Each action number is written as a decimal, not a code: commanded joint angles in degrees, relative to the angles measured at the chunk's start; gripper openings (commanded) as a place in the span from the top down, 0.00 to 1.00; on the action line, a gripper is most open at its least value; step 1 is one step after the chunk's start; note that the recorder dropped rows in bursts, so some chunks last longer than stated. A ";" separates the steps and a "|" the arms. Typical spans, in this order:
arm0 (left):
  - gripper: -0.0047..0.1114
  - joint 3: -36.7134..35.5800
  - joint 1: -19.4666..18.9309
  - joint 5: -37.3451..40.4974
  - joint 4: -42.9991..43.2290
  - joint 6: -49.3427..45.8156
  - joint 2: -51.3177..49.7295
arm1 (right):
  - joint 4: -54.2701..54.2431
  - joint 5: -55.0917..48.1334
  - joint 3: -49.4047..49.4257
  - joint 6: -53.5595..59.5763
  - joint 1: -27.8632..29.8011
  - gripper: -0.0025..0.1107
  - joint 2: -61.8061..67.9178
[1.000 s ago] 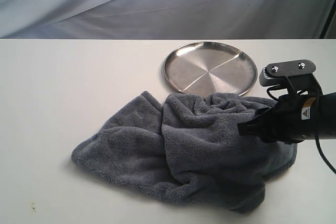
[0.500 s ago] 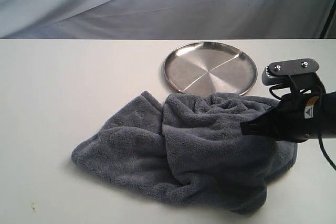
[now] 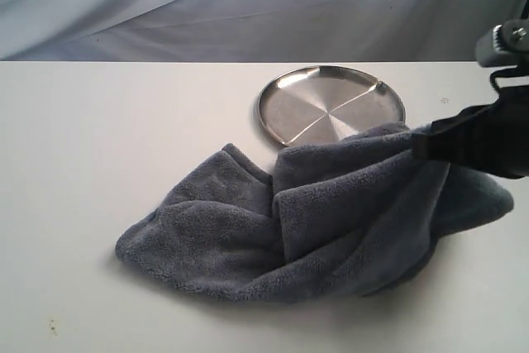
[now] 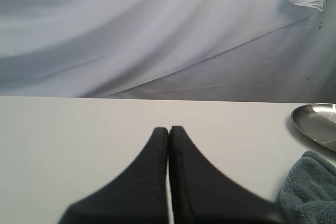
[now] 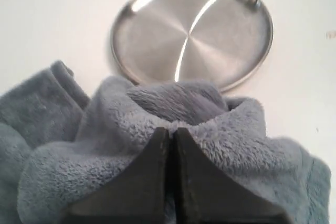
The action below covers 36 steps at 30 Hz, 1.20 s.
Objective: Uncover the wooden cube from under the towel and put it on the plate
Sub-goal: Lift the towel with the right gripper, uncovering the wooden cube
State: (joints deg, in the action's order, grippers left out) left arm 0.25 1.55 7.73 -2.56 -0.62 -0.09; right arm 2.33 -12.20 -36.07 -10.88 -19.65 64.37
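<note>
The blue-grey towel (image 3: 331,221) lies heaped on the white table, its right side pulled up off the surface. My right gripper (image 5: 171,132) is shut on a fold of the towel (image 5: 220,129), and in the exterior view its tips (image 3: 421,145) meet the lifted cloth at the right. The silver plate (image 3: 331,105) sits just behind the towel, bare, and shows as the plate (image 5: 191,30) in the right wrist view. The wooden cube is hidden. My left gripper (image 4: 168,129) is shut on nothing, over bare table, with the plate's rim (image 4: 315,121) and a towel corner (image 4: 310,187) at its side.
A draped grey-white cloth backdrop (image 3: 248,6) hangs behind the table's far edge. The white tabletop (image 3: 99,138) stretches bare to the left of the towel.
My right gripper has risen and drawn back to the right, pulling the towel's right part up and stretching it. The cloth now covers the plate's near rim. The left gripper shows no earlier frame.
</note>
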 commanded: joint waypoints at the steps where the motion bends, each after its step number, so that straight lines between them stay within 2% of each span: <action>1: 0.95 -0.25 0.05 -0.09 0.04 0.17 0.09 | -2.33 5.23 -0.08 0.43 0.23 0.98 -6.07; 7: 0.95 -0.25 0.05 -0.09 0.04 0.17 0.09 | -4.25 11.33 -0.08 0.43 -0.43 0.98 -9.58; 15: 0.95 -0.25 0.05 -0.09 0.04 0.02 0.09 | -4.25 19.63 -0.08 2.28 -6.87 0.98 -9.45; 23: 0.95 -0.25 0.05 -0.09 0.04 0.02 0.09 | -1.82 19.59 -6.99 3.33 -12.43 0.98 -9.08; 36: 0.95 -0.25 0.05 -0.09 0.04 0.18 0.09 | -1.92 18.88 -16.16 3.33 -20.45 0.98 2.19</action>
State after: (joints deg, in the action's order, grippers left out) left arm 0.25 1.55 7.73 -2.56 -0.62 -0.09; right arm 0.00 5.72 -49.51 -8.06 -38.54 64.40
